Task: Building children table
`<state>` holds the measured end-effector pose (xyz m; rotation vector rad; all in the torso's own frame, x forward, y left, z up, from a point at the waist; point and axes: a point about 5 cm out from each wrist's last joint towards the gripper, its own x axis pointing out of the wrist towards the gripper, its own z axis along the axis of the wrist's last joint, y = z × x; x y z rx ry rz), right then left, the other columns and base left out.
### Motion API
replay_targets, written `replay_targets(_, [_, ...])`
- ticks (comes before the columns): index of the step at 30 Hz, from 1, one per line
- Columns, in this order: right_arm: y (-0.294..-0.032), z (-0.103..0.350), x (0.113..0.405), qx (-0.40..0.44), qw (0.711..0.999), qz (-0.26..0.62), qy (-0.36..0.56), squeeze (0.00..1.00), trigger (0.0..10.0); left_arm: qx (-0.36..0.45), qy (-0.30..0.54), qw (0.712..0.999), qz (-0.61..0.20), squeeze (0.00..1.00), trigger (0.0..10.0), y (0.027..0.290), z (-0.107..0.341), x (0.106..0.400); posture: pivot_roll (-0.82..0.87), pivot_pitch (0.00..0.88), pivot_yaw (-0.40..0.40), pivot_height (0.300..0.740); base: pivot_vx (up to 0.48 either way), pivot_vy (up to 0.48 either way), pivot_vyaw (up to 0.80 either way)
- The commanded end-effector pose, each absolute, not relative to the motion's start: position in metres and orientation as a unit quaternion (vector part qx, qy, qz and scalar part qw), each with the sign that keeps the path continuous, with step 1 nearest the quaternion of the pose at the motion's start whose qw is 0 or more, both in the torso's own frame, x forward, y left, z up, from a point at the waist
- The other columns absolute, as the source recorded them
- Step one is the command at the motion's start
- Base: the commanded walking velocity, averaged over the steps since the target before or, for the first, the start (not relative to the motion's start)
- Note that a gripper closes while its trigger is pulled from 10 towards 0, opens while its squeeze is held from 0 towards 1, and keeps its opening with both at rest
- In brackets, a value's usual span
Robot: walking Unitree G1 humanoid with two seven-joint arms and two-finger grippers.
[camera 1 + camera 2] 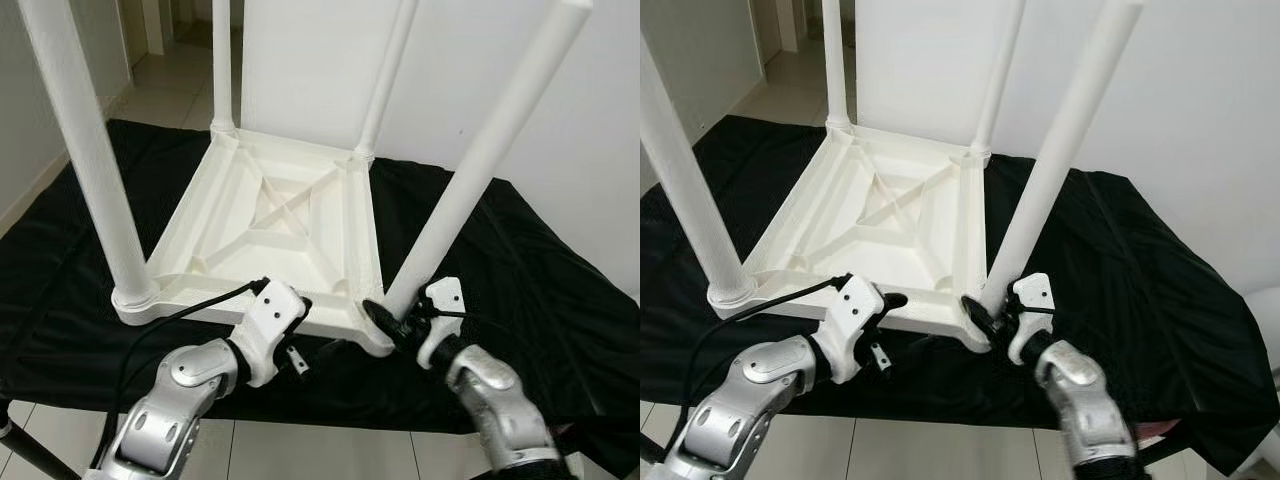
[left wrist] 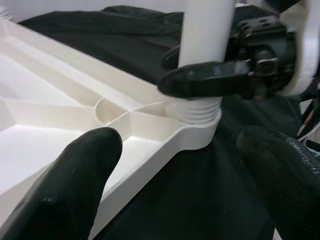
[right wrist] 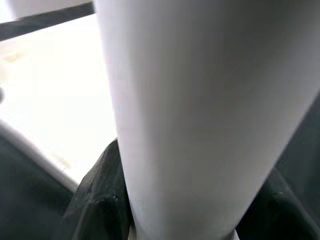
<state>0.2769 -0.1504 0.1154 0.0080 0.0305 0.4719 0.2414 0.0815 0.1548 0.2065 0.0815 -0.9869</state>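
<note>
Black cloth covers our counter [image 1: 560, 290]; our right end effector [image 1: 395, 318] clamps the near leg [image 1: 480, 160] to seat it, while our left end effector [image 1: 296, 303] hangs open by the tabletop [image 1: 280, 215] rim.

White table [image 1: 290, 225] inverted, 4 legs up

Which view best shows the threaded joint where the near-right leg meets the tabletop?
Left wrist view: the threaded joint sits close and sharp, the right claw gripping the leg just above it. In the eye views the joint is small and partly hidden. The right wrist view gives a blurred leg close-up.
</note>
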Motion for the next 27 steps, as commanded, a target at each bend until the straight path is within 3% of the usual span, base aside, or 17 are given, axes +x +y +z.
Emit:
replay_targets(1, [-0.163,0.107,0.276,-0.029,0.981,0.188,0.043,0.00,0.0,0.105,0.027,0.897,-0.428,0.00,10.0,0.082,0.157,0.245,0.00,0.000,-0.139,0.740,0.000,0.000,0.00])
replay_targets(4, [-0.150,0.104,0.275,-0.002,0.991,0.119,0.053,0.00,0.0,0.124,0.006,0.904,-0.409,0.00,10.0,0.078,0.160,0.250,0.00,0.000,-0.140,0.740,0.000,0.000,0.00])
replay_targets(8, [-0.131,0.110,0.272,0.018,0.991,0.132,0.033,0.00,0.0,0.126,0.005,0.906,-0.404,0.00,10.0,0.078,0.161,0.251,0.01,0.000,-0.138,0.740,0.000,0.000,0.00])
replay_targets(9, [-0.124,0.113,0.270,0.027,0.988,0.150,0.020,0.00,4.9,0.126,0.005,0.906,-0.404,0.00,10.0,0.078,0.161,0.251,0.01,0.000,-0.138,0.740,0.000,0.000,0.00])
replay_targets(10, [-0.122,0.119,0.269,0.030,0.984,0.175,0.002,1.00,10.0,0.125,0.005,0.906,-0.405,0.00,10.0,0.078,0.162,0.251,0.00,0.000,-0.134,0.740,0.000,0.000,0.00])
replay_targets(18, [-0.147,0.137,0.271,0.008,0.962,0.273,-0.025,0.98,10.0,0.115,0.010,0.892,-0.437,0.00,10.0,0.073,0.164,0.247,-0.01,0.000,-0.129,0.740,0.000,0.000,0.00])
replay_targets(19, [-0.157,0.139,0.276,-0.011,0.956,0.292,-0.023,0.00,10.0,0.113,0.015,0.886,-0.450,0.00,10.0,0.072,0.163,0.245,-0.01,0.000,-0.127,0.740,0.000,0.000,0.00])
replay_targets(22, [-0.163,0.139,0.280,-0.026,0.948,0.317,-0.017,0.00,10.0,0.116,0.021,0.883,-0.454,0.00,10.0,0.071,0.160,0.244,-0.02,0.000,-0.126,0.740,0.000,0.000,0.00])
replay_targets(23, [-0.166,0.136,0.283,-0.041,0.940,0.339,-0.005,0.00,9.0,0.118,0.025,0.883,-0.454,0.00,10.0,0.071,0.158,0.244,-0.02,0.000,-0.128,0.740,0.000,0.000,0.00])
replay_targets(24, [-0.166,0.136,0.283,-0.041,0.940,0.339,-0.005,0.00,9.0,0.118,0.025,0.883,-0.454,0.00,10.0,0.071,0.158,0.244,-0.02,0.000,-0.128,0.740,0.000,0.000,0.00])
replay_targets(25, [-0.165,0.134,0.285,-0.043,0.939,0.342,0.002,0.00,0.0,0.127,0.029,0.885,-0.448,0.00,10.0,0.072,0.156,0.245,0.00,0.000,-0.147,0.740,0.000,0.000,0.00])
replay_targets(27, [-0.162,0.132,0.284,-0.040,0.939,0.340,0.006,0.00,0.0,0.129,0.031,0.888,-0.441,0.00,10.0,0.074,0.156,0.246,0.00,0.000,-0.147,0.740,0.000,0.000,0.00])
